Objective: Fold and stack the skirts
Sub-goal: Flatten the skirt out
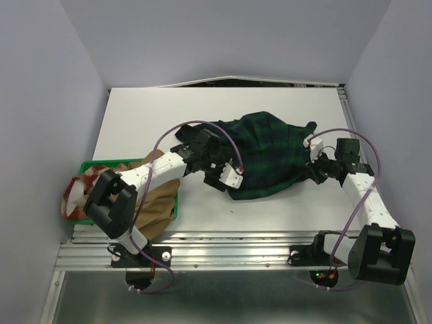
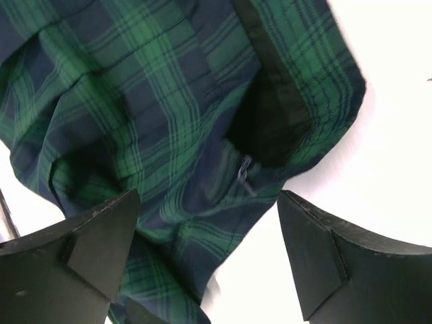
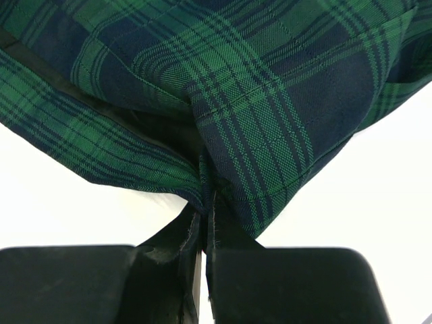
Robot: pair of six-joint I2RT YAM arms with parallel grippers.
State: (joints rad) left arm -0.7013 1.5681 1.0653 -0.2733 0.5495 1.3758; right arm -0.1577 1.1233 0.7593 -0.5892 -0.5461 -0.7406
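Note:
The dark green-and-navy tartan skirt (image 1: 270, 155) lies bunched in the middle of the white table (image 1: 162, 115). My right gripper (image 1: 314, 164) is shut on the skirt's right edge; in the right wrist view the cloth (image 3: 256, 101) is pinched between the closed fingers (image 3: 223, 243). My left gripper (image 1: 214, 156) is open over the skirt's left edge; in the left wrist view the tartan (image 2: 155, 101) lies between and beyond the spread fingers (image 2: 317, 250), not gripped. The tan-brown skirt (image 1: 156, 206) and the red-and-cream checked skirt (image 1: 75, 192) lie at the left.
A green plastic tray (image 1: 91, 164) holds the tan and red skirts at the table's left front edge. Purple cables loop over both arms. Grey walls enclose the table on three sides. A metal rail runs along the near edge.

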